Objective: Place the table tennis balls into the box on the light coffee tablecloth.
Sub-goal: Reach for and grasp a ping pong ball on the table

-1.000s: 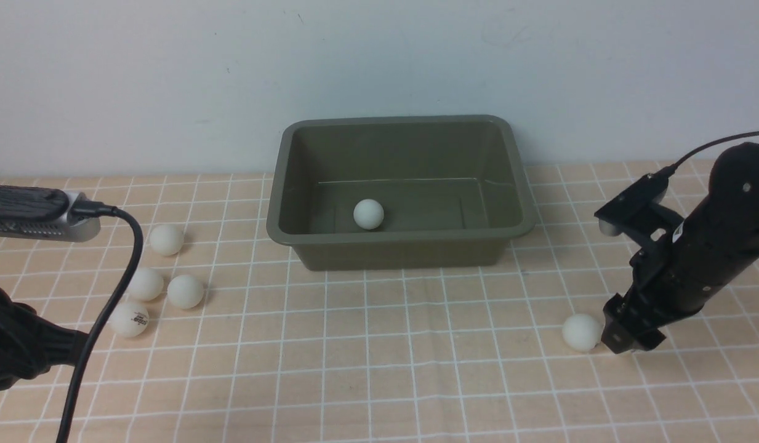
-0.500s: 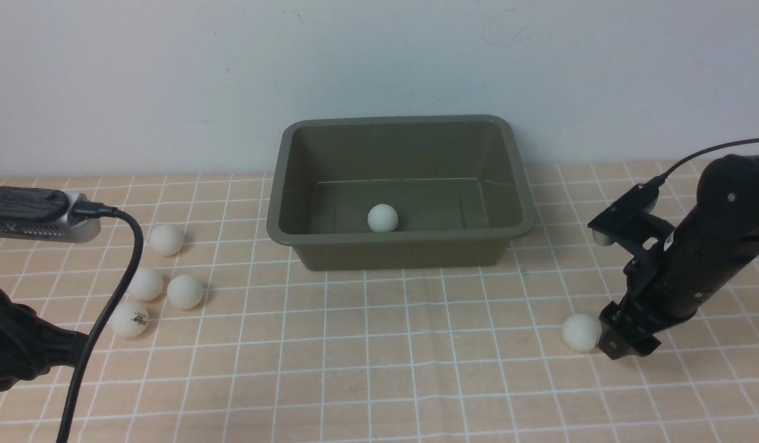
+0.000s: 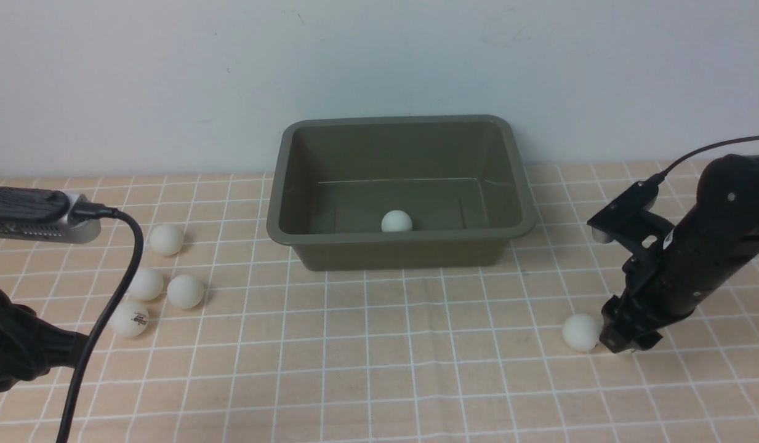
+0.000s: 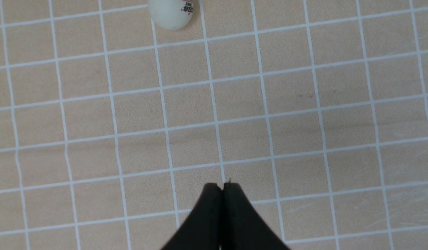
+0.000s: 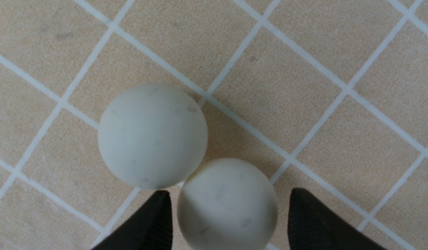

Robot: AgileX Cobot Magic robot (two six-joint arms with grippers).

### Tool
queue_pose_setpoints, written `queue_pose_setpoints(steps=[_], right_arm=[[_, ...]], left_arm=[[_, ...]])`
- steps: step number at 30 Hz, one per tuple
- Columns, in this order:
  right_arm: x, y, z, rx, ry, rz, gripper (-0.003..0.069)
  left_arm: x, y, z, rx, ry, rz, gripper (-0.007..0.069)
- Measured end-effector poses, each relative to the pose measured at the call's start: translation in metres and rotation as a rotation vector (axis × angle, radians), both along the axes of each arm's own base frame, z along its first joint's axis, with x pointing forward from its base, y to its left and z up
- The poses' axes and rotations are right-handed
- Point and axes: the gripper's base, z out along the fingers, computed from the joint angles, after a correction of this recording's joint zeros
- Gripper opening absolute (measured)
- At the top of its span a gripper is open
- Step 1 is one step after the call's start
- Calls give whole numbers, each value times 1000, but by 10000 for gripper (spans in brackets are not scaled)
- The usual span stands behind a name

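The olive-green box [image 3: 521, 203] stands at the back middle of the light coffee tablecloth [image 3: 379, 344], with one table tennis ball [image 3: 396, 221] inside near its front wall. Several white balls [image 3: 185, 291] lie in a cluster at the left, one with printed lettering [image 3: 130, 319], which also shows in the left wrist view [image 4: 170, 14]. My right gripper [image 5: 230, 192] is down on the cloth at the right, open, its fingers either side of a ball [image 5: 227, 205] with small gaps. A second ball [image 5: 152, 135] touches that one and shows in the front view [image 3: 581, 332]. My left gripper [image 4: 222, 184] is shut on nothing above bare cloth.
A pale wall rises just behind the box. My left arm [image 3: 10, 351], its wrist camera [image 3: 34, 212] and a black cable [image 3: 108, 295] fill the near left. My right arm [image 3: 693, 264] leans in from the right edge.
The ball in the box rolled right, towards the front wall. My right arm shifted slightly left and settled over its ball, and the jaws narrowed. The left arm stayed still.
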Motion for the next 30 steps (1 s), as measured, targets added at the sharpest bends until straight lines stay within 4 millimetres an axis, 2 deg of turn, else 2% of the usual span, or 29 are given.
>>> queue_pose_setpoints(steps=[18, 23, 30], right_arm=[[0, 1, 0, 11, 3, -8, 402], [0, 1, -13, 7, 50, -10, 377], [3, 3, -12, 19, 51, -19, 369]], left_arm=[[0, 0, 0, 0, 3, -1, -69], [0, 0, 0, 0, 3, -1, -69], [0, 0, 0, 0, 3, -1, -69]])
